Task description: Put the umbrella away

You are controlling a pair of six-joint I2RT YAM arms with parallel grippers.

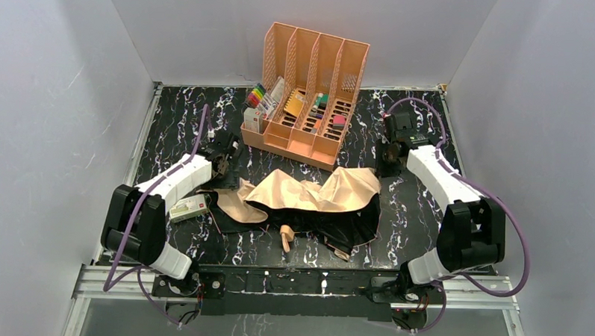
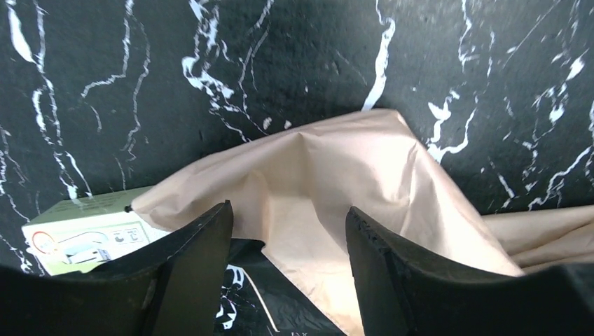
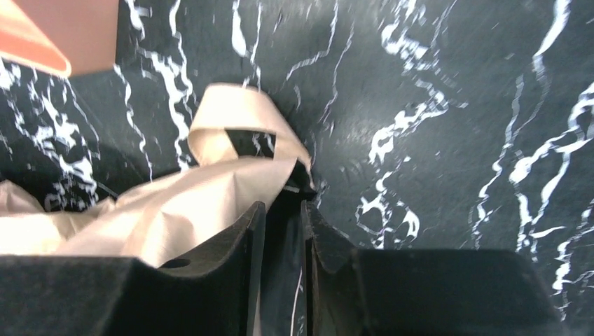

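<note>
The umbrella (image 1: 316,191) lies collapsed in the middle of the table, tan fabric on top and black fabric spilling toward me, its cream handle (image 1: 286,235) near the front. My left gripper (image 1: 224,164) is at its left end. In the left wrist view this gripper (image 2: 287,217) is open, its fingers straddling a raised fold of the tan fabric (image 2: 315,175). My right gripper (image 1: 388,162) is at the canopy's right corner. In the right wrist view this gripper (image 3: 282,206) stands nearly together, with black fabric filling the narrow gap and a tan strap loop (image 3: 238,112) just beyond.
A peach file organizer (image 1: 304,93) filled with stationery stands at the back centre, close behind the umbrella; its corner (image 3: 63,28) shows in the right wrist view. A small cream box (image 1: 188,207) lies by the left arm, partly under the fabric (image 2: 84,234). White walls enclose the table.
</note>
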